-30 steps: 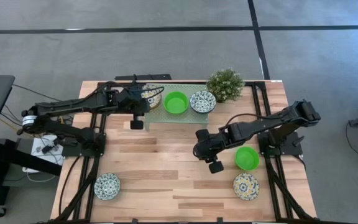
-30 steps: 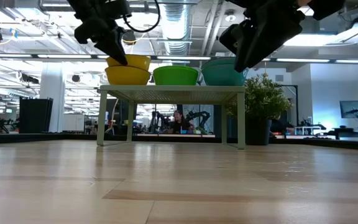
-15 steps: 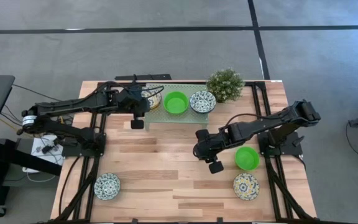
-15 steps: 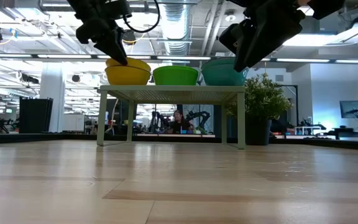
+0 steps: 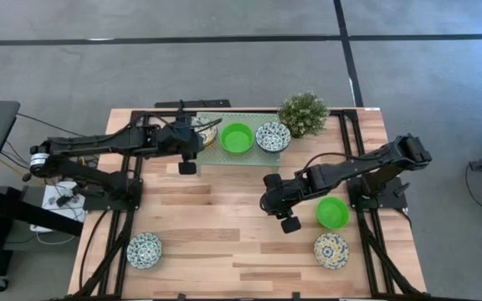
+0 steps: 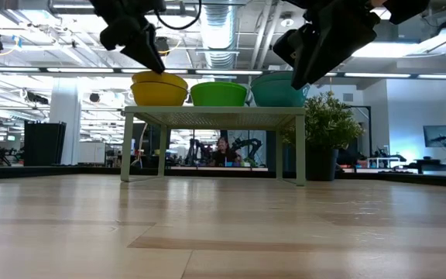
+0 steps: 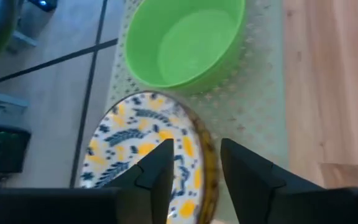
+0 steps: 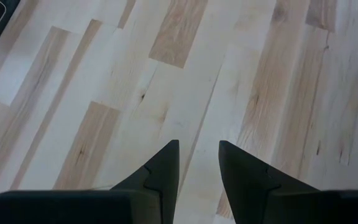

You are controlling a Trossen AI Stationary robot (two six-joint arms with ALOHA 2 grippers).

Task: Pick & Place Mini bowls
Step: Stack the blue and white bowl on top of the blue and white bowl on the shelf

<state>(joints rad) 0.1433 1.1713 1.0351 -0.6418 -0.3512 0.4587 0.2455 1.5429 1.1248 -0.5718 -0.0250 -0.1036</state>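
A pale green rack [image 5: 253, 119] at the table's far side carries mini bowls: a yellow-and-blue floral one [image 7: 142, 140] nested in another yellow one at its left, a plain green one [image 5: 236, 138] in the middle and a blue floral one [image 5: 273, 136] at its right. My left gripper [image 7: 194, 149] is open just above the yellow floral bowl's near rim [image 7: 205, 163], one finger over the inside and one outside, touching nothing. My right gripper [image 8: 199, 146] hangs open over bare wood at mid-table [image 5: 268, 197].
On the table stand a green bowl [image 5: 332, 212] and a yellow floral bowl [image 5: 330, 250] at the near right, and a blue floral bowl [image 5: 144, 250] at the near left. A potted plant [image 5: 303, 113] stands right of the rack. Bare wood lies between.
My left gripper has risen a little off the yellow floral bowl's rim and shifted slightly toward the table's right. The bowl has settled a bit lower on the rack.
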